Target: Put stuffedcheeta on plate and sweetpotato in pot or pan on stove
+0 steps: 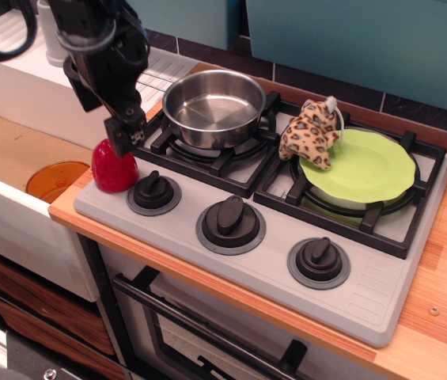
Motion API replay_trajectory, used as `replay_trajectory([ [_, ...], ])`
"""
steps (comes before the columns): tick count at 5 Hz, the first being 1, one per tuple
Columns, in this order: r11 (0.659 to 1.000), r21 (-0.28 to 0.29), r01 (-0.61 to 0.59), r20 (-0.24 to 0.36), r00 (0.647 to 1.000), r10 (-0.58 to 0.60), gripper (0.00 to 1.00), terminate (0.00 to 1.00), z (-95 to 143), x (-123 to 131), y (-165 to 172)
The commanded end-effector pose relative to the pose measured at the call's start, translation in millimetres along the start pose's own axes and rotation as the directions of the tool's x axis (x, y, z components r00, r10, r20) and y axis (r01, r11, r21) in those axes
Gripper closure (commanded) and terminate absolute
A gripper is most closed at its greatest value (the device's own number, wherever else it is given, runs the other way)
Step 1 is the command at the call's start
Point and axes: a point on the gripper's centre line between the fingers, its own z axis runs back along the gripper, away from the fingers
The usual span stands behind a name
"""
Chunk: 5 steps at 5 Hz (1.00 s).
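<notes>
Sweetpotato (114, 168) sits dome-up at the front-left corner of the stove (365, 305), just left of the nearest knob (153, 192), right by the counter's left edge. That puts it outside the grates, so we can reach it from above without clipping anything. Our gripper (126, 136) hangs directly over its top, touching or nearly so; the fingers are spread, though the tip reads as one dark block from this angle. We judge this as the approach for the pick: nothing is lifted yet. Pan (214, 108) is empty on the rear-left burner, just behind and right of the target, so the carry is short. Cheeta (311, 132) leans on the left rim of the plate (369, 165) on the right burner, partly on, partly hanging over the grate; we'd call that half mostly done, though it may need checking. Risk: glossy dome, narrow top, so a shallow grasp could squirt it out toward the sink side, where the orange disc (55, 179) lies. We'd want the fingers well down its sides before closing.
</notes>
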Motion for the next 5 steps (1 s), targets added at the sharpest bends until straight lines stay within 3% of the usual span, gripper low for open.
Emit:
replay_trajectory([
  [1, 0.999, 0.033, -0.007, 0.041, 0.999, 0.005, 0.00, 0.00, -8, 4, 8],
  [5, 0.998, 0.045, -0.034, 0.105, 0.994, 0.029, 0.00, 0.00, -39, -5, -6],
])
